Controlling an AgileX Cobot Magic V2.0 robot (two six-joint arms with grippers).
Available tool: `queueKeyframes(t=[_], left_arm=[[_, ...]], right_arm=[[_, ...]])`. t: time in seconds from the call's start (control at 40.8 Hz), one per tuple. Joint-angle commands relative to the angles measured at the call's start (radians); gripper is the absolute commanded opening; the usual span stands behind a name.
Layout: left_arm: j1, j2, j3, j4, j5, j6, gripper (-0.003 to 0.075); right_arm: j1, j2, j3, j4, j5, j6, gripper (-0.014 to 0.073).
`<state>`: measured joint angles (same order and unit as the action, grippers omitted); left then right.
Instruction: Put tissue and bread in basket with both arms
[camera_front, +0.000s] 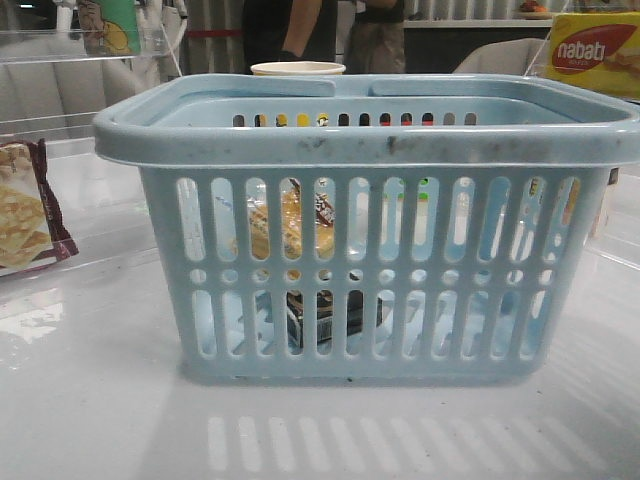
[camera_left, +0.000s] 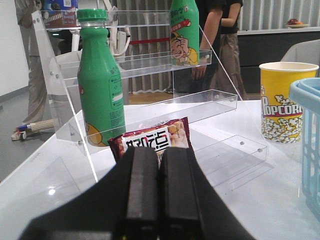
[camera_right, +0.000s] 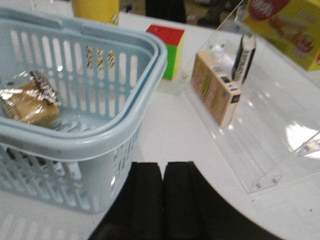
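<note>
The light-blue basket (camera_front: 370, 140) fills the middle of the front view. Through its slots I see the wrapped golden-brown bread (camera_front: 283, 225) and the dark tissue pack (camera_front: 325, 318) lying inside on the bottom. The right wrist view shows the basket (camera_right: 115, 130) with the bread (camera_right: 30, 102) inside it. My left gripper (camera_left: 159, 155) is shut and empty, just in front of the maroon-edged cracker packet (camera_left: 152, 139), left of the basket's rim (camera_left: 305, 95). My right gripper (camera_right: 164, 170) is shut and empty, beside the basket's right outer wall. Neither gripper shows in the front view.
A green bottle (camera_left: 100, 85) and a clear acrylic shelf (camera_left: 165, 107) stand at the left, with a popcorn cup (camera_left: 280, 100) behind the basket. At the right are a colour cube (camera_right: 167, 47), a tan box (camera_right: 215, 87) on a clear rack and a yellow nabati box (camera_front: 595, 50).
</note>
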<state>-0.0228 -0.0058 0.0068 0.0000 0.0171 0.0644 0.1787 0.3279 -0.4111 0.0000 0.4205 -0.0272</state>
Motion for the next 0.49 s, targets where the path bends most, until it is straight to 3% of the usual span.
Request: queueKeyframes(t=[0.0,0.466], left_arm=[[0.003,-0.018,0.0,-0.014,-0.088,-0.009,0.0092],[0.003,-0.018,0.0,-0.014,-0.088,-0.009,0.0092]], right_arm=[[-0.047,-0.095,0.069,-0.008,-0.199,-0.003,0.0057],[-0.117,-0.359,0.444,-0.007,-0.465,-0.002,0.0057]])
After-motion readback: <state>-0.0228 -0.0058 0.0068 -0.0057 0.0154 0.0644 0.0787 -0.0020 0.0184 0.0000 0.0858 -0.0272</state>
